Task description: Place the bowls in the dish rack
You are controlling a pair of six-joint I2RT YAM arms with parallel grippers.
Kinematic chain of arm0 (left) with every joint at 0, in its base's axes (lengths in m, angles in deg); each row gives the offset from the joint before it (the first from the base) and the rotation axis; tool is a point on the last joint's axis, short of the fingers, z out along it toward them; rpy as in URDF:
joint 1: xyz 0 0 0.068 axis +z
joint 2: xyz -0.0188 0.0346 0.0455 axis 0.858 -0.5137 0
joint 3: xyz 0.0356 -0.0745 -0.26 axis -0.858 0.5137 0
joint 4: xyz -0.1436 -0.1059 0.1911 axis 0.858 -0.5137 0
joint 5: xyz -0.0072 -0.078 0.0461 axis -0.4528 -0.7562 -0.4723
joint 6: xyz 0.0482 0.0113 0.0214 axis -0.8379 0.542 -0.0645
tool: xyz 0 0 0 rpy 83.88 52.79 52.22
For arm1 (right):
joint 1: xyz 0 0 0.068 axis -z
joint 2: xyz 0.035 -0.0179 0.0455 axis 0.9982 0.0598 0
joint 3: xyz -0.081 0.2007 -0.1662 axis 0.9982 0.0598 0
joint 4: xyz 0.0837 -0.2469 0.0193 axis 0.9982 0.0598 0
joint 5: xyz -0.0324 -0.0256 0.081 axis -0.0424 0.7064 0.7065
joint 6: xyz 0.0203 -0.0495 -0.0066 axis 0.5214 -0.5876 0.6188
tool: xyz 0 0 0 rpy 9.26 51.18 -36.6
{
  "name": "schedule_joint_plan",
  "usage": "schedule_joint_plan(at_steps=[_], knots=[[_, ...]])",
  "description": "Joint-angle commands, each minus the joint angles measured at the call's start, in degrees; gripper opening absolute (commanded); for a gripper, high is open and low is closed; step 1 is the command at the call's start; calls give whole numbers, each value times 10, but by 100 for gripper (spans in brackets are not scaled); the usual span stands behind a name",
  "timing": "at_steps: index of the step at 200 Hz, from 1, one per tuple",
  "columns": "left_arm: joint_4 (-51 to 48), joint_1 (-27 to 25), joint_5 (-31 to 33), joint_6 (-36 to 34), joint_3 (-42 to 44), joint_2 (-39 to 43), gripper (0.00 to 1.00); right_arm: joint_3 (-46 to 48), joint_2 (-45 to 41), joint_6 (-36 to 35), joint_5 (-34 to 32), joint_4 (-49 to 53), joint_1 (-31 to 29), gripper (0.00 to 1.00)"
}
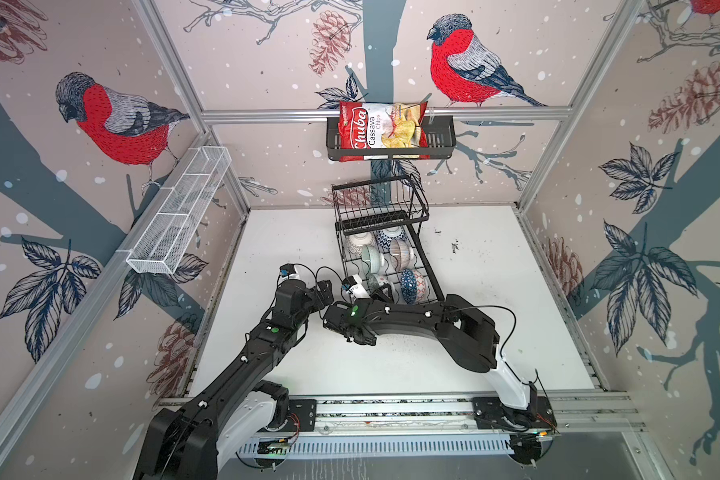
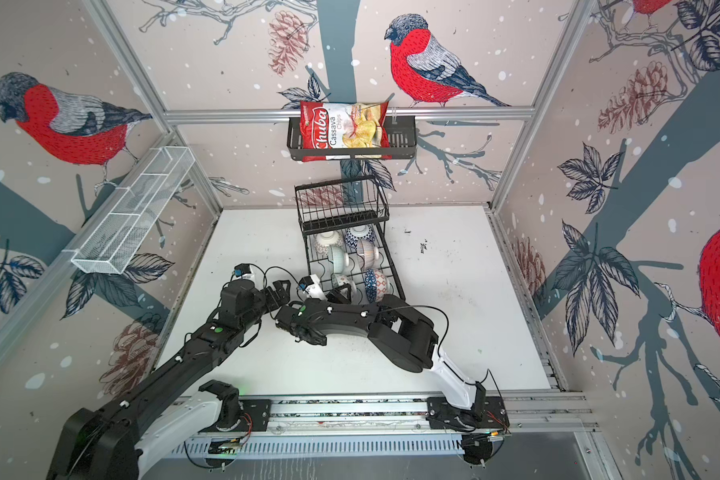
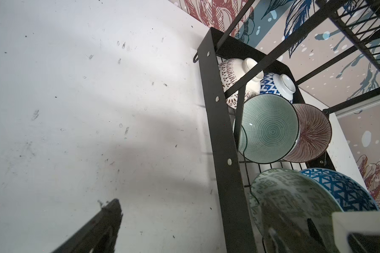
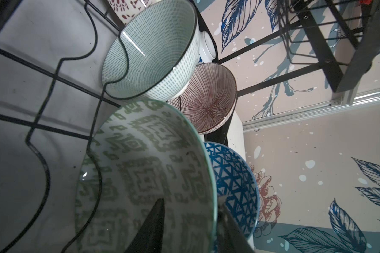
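Note:
The black wire dish rack (image 1: 430,272) (image 2: 393,270) (image 3: 221,122) stands at the back middle of the table with several bowls on edge in its lower tier. The nearest is a pale green patterned bowl (image 4: 140,164) (image 3: 292,197) (image 1: 377,282). A blue-triangle bowl (image 4: 233,181) (image 1: 412,286) stands beside it, with a green ringed bowl (image 4: 149,50) and a mauve striped bowl (image 4: 208,98) behind. My right gripper (image 4: 189,221) (image 1: 381,293) straddles the pale green bowl's rim, jaws apart, one finger inside and one outside. My left gripper (image 3: 189,227) (image 1: 324,291) hangs open and empty beside the rack's left rail.
A black solid-sided basket (image 1: 443,137) holding a red chip bag (image 1: 381,131) hangs on the back wall above the rack. A long white mesh trough (image 1: 179,216) hangs on the left wall. The rack's raised upper basket (image 1: 377,199) overhangs the far bowls.

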Motion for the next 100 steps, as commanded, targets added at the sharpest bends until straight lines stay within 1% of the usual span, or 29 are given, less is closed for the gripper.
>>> schedule_joint_plan(at_steps=[1, 55, 100], knots=[[11, 1, 3, -6, 1, 1, 96, -3, -1, -12, 107, -46, 2, 39], [10, 2, 4, -7, 4, 1, 96, -13, -5, -27, 121, -61, 6, 40], [11, 2, 7, -8, 5, -1, 96, -17, -6, -33, 129, -67, 6, 50]])
